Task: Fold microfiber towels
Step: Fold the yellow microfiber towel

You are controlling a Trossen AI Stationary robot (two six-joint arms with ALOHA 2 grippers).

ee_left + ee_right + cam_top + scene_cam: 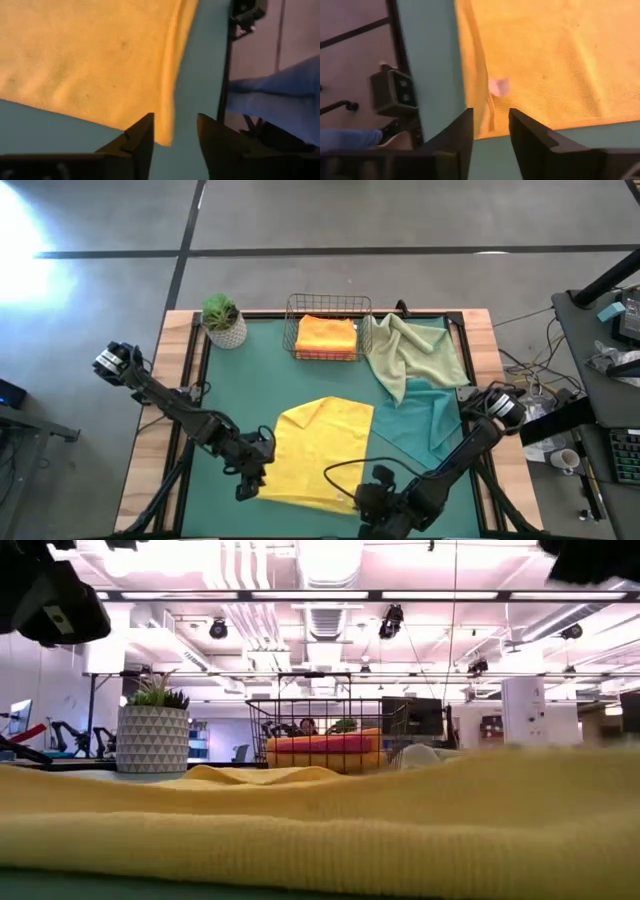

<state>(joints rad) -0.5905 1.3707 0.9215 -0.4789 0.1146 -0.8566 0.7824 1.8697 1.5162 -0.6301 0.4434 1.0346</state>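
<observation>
Left gripper (pixel 175 135) and right gripper (pixel 490 130), both released, straddle the yellow towel's (pixel 320 452) near corners on the green mat (pixel 250 380).

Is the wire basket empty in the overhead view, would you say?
No, a folded orange microfiber towel lies inside the wire basket.

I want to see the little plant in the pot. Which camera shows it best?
The low view: the potted plant stands side-on, showing its spiky leaves and patterned white pot. The high view shows it only from above, at the mat's back left corner. Neither wrist view shows it.
</observation>
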